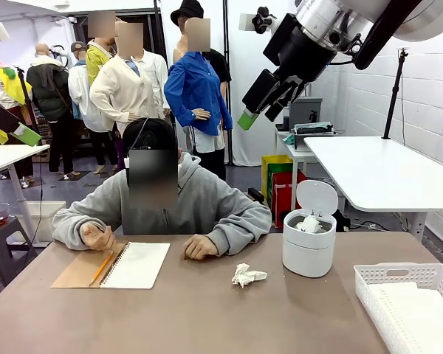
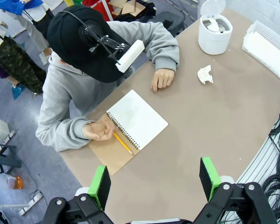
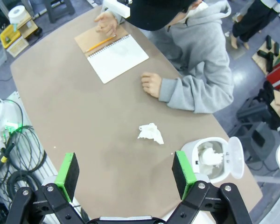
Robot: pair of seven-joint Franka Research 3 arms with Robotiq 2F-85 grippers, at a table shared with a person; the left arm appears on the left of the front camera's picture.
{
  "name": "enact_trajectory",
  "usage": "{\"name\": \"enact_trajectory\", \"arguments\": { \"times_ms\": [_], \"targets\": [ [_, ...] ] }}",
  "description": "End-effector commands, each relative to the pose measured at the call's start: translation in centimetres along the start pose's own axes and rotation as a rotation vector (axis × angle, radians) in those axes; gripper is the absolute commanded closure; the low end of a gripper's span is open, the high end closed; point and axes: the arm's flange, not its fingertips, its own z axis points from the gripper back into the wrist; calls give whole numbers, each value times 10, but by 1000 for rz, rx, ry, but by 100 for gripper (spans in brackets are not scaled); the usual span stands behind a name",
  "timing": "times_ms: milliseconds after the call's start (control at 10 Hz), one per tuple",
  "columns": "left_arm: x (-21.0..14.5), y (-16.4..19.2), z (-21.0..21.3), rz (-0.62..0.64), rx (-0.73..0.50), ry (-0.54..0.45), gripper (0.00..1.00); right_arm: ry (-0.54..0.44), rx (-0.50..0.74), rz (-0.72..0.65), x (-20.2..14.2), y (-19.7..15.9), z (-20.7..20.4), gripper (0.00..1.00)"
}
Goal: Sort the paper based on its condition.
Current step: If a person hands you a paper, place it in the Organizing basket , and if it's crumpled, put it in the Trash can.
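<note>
While both our grippers, left (image 2: 154,179) and right (image 3: 125,175), are hovering wide apart and empty, a crumpled paper wad (image 1: 247,276) is lying beside the white bin (image 1: 308,249).

We see a brown tabletop (image 1: 207,317) carrying an open spiral notebook (image 1: 136,264) with pencil (image 1: 101,267) far left, a crumpled paper wad (image 1: 246,276) mid-table, a white lidded bin (image 1: 309,243) right, and a white basket (image 1: 406,302) near right.
</note>
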Motion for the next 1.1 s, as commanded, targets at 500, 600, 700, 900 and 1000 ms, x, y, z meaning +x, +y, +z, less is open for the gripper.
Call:
{"name": "enact_trajectory", "arguments": {
  "times_ms": [500,600,700,900,1000],
  "targets": [
    [-1,1,0,3,0,-1,0,55,-18,0,-2,4,-13,0],
    [-1,1,0,3,0,-1,0,111,-15,-3,-5,8,-27,0],
    [-1,1,0,3,0,-1,0,154,-20,8,-10,12,-42,0],
    [-1,1,0,3,0,-1,0,230,-31,35,-21,15,-79,0],
    [-1,1,0,3,0,-1,0,271,-35,20,-24,16,-92,0]
  ]
}}
